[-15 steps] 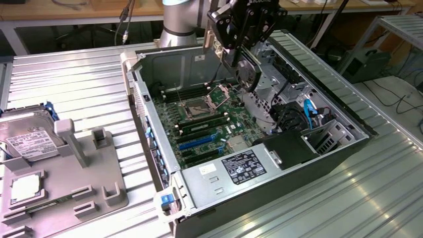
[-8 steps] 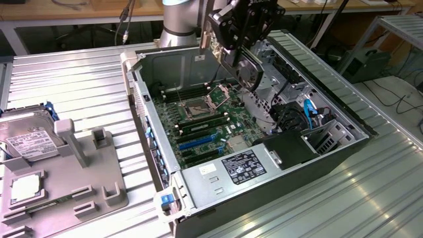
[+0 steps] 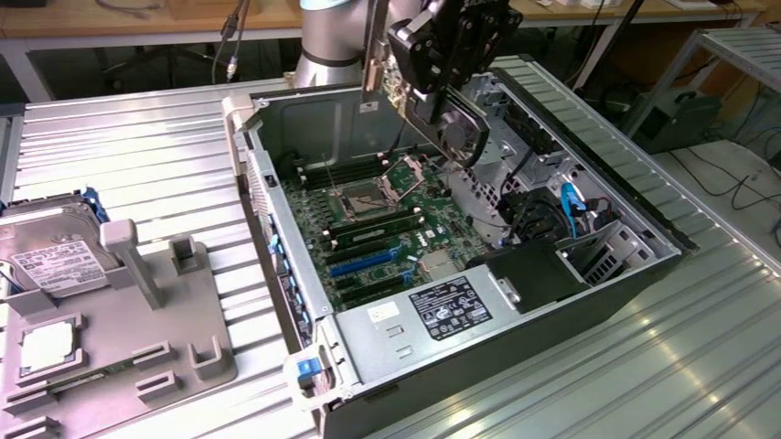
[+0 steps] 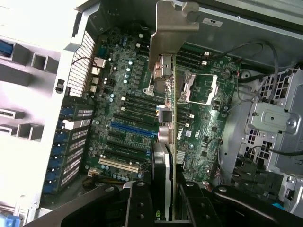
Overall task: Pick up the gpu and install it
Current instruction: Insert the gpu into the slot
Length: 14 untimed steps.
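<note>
The gpu [image 4: 163, 118], held in the claw [image 4: 164, 198], hangs over the motherboard [image 4: 125, 90] inside the case [image 3: 610, 293].

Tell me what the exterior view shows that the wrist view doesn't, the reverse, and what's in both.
Exterior view: a gray holder with a hard drive and a small square chip, at that view's left, plus the labelled power supply.
Wrist view: the perforated grille in the case wall, and a look along the graphics card to its metal bracket.
Both: the gripper holding the graphics card above the open computer case, over the green board and its chip socket.
</note>
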### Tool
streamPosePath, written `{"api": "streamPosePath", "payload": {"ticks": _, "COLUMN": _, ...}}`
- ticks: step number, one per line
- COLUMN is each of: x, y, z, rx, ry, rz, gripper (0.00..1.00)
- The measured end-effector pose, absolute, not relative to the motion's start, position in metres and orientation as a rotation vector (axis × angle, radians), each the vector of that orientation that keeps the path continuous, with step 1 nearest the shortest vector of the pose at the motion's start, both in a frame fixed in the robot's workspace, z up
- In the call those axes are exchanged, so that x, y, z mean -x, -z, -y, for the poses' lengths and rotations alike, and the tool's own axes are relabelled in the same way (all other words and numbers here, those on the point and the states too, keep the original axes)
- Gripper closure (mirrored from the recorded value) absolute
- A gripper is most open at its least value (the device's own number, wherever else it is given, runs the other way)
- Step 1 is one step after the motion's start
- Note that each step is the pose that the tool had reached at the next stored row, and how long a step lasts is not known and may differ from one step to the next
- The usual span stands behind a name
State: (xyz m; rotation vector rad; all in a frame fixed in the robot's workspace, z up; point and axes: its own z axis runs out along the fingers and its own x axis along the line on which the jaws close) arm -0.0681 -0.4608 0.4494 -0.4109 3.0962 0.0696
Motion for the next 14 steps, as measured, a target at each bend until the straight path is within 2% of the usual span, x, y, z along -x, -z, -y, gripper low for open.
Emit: {"api": "streamPosePath", "payload": {"ticks": 14, "x": 0.0681, "y": -0.4494, "z": 0.4608, "rx": 0.654, "ry": -0.072, "rz": -3.058, "gripper": 0.72}}
